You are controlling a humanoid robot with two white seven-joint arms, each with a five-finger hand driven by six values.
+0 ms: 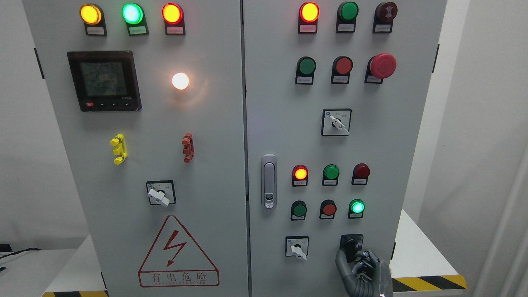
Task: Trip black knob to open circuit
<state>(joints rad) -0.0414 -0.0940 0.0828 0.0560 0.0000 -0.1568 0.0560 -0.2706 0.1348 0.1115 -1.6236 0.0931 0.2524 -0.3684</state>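
The black knob (351,246) sits on its black square plate at the lower right of the grey cabinet's right door (288,123). My right hand (353,260) comes up from the bottom edge just under it. The thumb (340,262) stands along the knob's left side and the curled fingers (367,260) press in from its right, so the hand is shut on the knob's lower end. The knob's handle points roughly straight up. My left arm does not show.
A white selector switch (298,249) sits left of the black knob, with lit and unlit lamps and push buttons (328,208) above. A door latch (268,181) is on the right door's left edge. Yellow-black tape (429,282) marks the white table's edge.
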